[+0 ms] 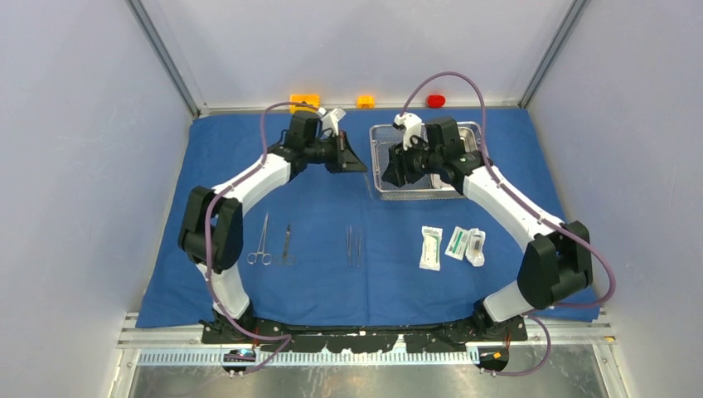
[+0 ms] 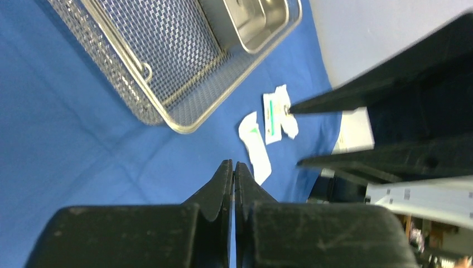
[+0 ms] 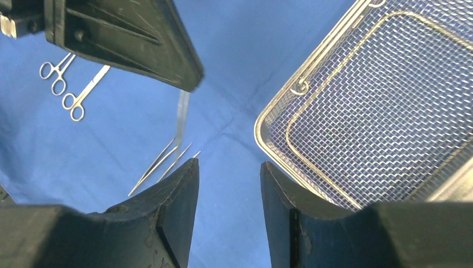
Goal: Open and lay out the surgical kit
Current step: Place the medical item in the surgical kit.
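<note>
The blue cloth wrap [image 1: 332, 274] lies spread flat over the table. The wire-mesh basket [image 1: 390, 186] stands at the back right with the smaller steel tray [image 2: 254, 25] inside it. Scissors [image 1: 262, 240], forceps [image 1: 287, 243] and tweezers [image 1: 355, 246] lie in a row on the cloth. Three white packets [image 1: 452, 245] lie right of them. My left gripper [image 1: 358, 164] is shut on a thin metal instrument, just left of the basket. My right gripper [image 1: 391, 172] is open and empty over the basket's left edge [image 3: 290, 100].
Two orange blocks [image 1: 304, 101] and a red block [image 1: 435, 100] sit on the ledge behind the cloth. Grey walls close in both sides. The two grippers are close together at the basket's left side.
</note>
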Action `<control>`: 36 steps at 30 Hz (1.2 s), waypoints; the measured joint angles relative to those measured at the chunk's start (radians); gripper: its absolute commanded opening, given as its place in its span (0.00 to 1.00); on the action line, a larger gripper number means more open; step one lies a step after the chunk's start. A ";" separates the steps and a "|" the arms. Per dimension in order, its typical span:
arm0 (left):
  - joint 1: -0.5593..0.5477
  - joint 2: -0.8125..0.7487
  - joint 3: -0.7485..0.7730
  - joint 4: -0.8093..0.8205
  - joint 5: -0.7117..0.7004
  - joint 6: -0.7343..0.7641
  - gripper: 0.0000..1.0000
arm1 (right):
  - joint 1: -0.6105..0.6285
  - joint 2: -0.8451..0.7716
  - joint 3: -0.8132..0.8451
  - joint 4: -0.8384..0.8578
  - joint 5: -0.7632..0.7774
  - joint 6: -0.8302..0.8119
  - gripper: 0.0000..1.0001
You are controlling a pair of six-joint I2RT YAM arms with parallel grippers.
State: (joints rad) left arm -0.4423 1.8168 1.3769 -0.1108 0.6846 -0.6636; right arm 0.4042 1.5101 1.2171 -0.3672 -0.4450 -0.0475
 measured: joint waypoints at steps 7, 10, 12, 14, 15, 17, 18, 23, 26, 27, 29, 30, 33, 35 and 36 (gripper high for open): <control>0.052 -0.094 -0.124 -0.150 0.198 0.283 0.00 | -0.008 -0.090 -0.065 -0.001 0.037 -0.054 0.47; 0.063 -0.094 -0.157 -0.253 0.278 0.408 0.00 | -0.013 -0.093 -0.099 0.000 0.053 -0.063 0.47; 0.078 -0.091 -0.181 -0.306 0.328 0.466 0.00 | -0.016 -0.093 -0.113 -0.003 0.062 -0.069 0.46; 0.099 -0.082 -0.203 -0.332 0.367 0.506 0.00 | -0.019 -0.093 -0.119 0.000 0.070 -0.075 0.46; 0.110 -0.074 -0.214 -0.340 0.385 0.524 0.00 | -0.021 -0.093 -0.121 0.002 0.072 -0.078 0.46; 0.125 -0.049 -0.234 -0.353 0.415 0.553 0.00 | -0.023 -0.093 -0.124 0.006 0.079 -0.082 0.46; 0.131 -0.033 -0.242 -0.359 0.423 0.566 0.00 | -0.023 -0.093 -0.126 0.008 0.082 -0.083 0.46; 0.143 0.047 -0.293 -0.339 0.449 0.573 0.00 | -0.029 -0.093 -0.141 0.016 0.091 -0.090 0.46; 0.144 0.074 -0.339 -0.296 0.455 0.558 0.00 | -0.034 -0.093 -0.150 0.021 0.093 -0.090 0.45; 0.144 0.079 -0.348 -0.284 0.455 0.555 0.00 | -0.035 -0.093 -0.153 0.022 0.094 -0.091 0.45; 0.144 0.088 -0.359 -0.262 0.457 0.541 0.00 | -0.037 -0.093 -0.155 0.023 0.095 -0.091 0.45; 0.145 0.092 -0.359 -0.248 0.458 0.536 0.00 | -0.039 -0.093 -0.155 0.023 0.095 -0.092 0.45; 0.146 0.098 -0.359 -0.201 0.461 0.514 0.00 | -0.040 -0.092 -0.155 0.026 0.095 -0.093 0.45; 0.146 0.103 -0.359 -0.166 0.461 0.494 0.00 | -0.041 -0.089 -0.155 0.030 0.095 -0.094 0.45; 0.146 0.106 -0.359 -0.152 0.461 0.487 0.00 | -0.041 -0.089 -0.155 0.031 0.095 -0.094 0.45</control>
State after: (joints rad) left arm -0.2958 1.9232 1.0180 -0.2626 1.1458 -0.1768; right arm 0.3630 1.4216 1.0618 -0.3363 -0.3500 -0.1413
